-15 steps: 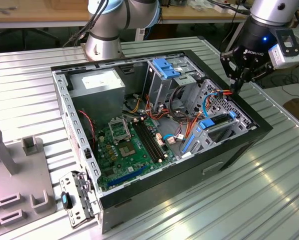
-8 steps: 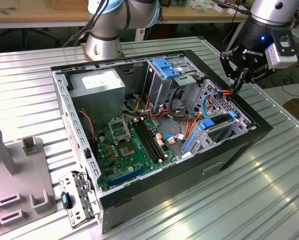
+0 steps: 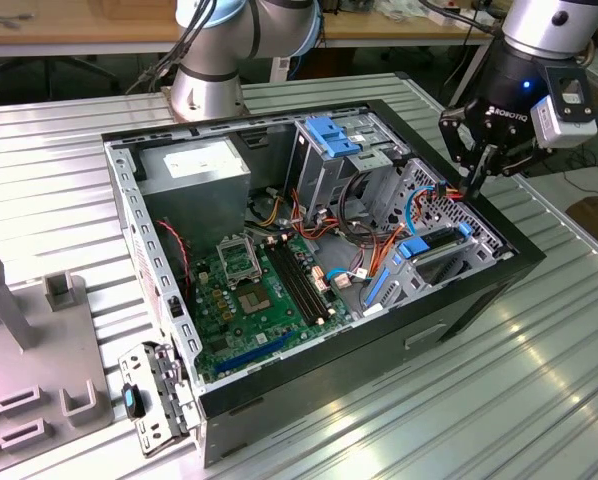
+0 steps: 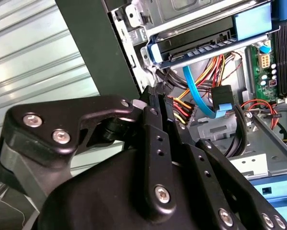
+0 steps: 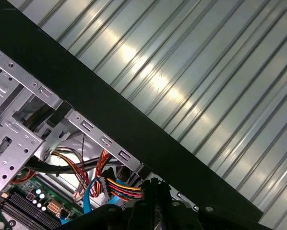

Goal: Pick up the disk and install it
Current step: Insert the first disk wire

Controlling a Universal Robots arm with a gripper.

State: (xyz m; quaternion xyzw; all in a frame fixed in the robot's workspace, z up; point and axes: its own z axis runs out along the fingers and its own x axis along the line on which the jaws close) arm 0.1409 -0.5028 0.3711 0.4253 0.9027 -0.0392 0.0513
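Observation:
The disk (image 4: 191,45), a dark body in a bright blue frame, lies in a slot of the grey metal drive cage (image 3: 324,165) in the second wrist view. A fixed blue bracket (image 3: 331,135) sits on top of another cage. My gripper (image 3: 473,185) hovers over the open computer case (image 3: 459,300) at the rim on the exterior view's right, apart from the disk. Its black fingers (image 4: 155,124) are nearly closed, most likely with something thin between them. Their tips (image 5: 154,184) hang just above a bundle of red, yellow and orange cables (image 5: 119,187).
The case lies open on a ridged metal table (image 3: 539,400), showing a green motherboard (image 3: 259,290) and a power supply (image 3: 194,170). A blue data cable (image 4: 196,96) runs near the fingers. A grey fixture (image 3: 29,350) and a metal bracket (image 3: 154,395) lie at the exterior view's left.

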